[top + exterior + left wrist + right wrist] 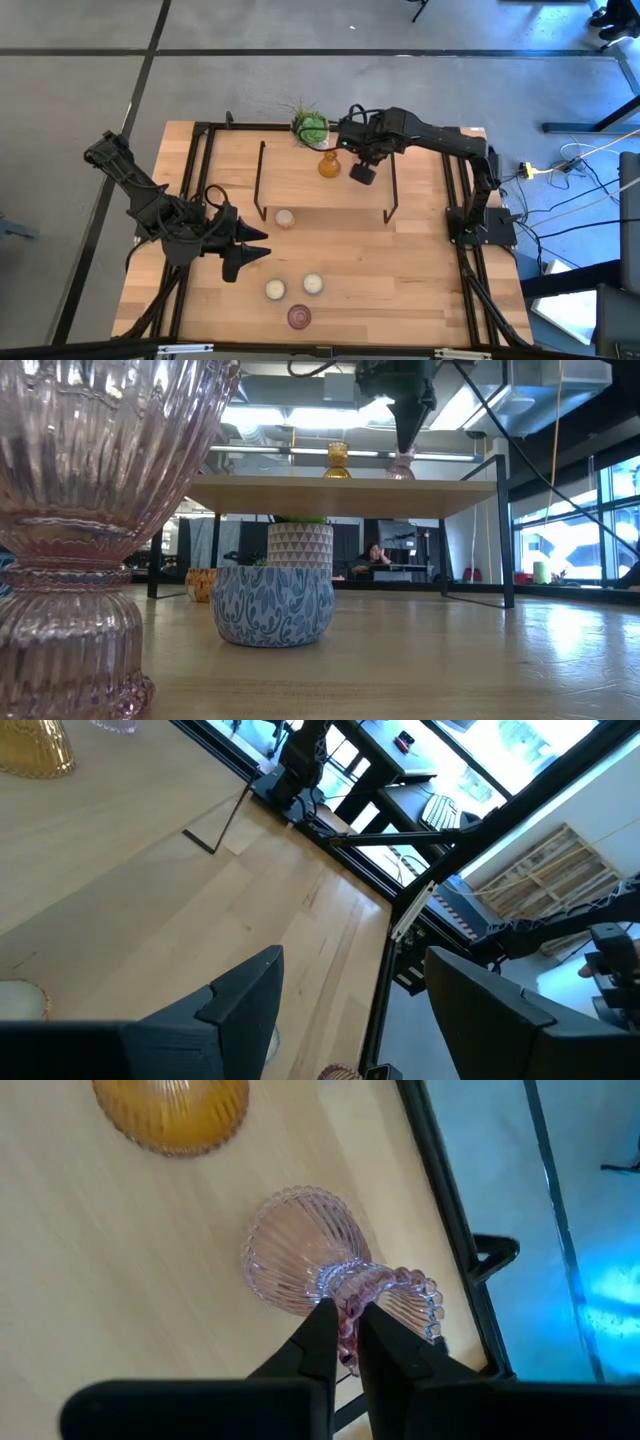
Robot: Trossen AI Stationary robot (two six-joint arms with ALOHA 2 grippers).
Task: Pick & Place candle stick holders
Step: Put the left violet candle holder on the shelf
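On the shelf (300, 195), the pink holder (300, 1255) was apparently gripped by the clenched right gripper (343, 1342), release seemingly due next.

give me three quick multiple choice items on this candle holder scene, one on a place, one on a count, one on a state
1. Where does the amber holder stand?
A. on the raised shelf
B. under the shelf
C. beside the left pincer

2. How many cream-white holders show in the high view?
A. one
B. three
C. five

3. How is the right pincer?
A. wide open over the plant
B. parked off the table
C. closed on the neck of the pink glass holder

Key: 1 A, low view shows it atop the shelf; 2 B, one by the shelf's front edge, two in front; 3 C, right wrist view shows it.
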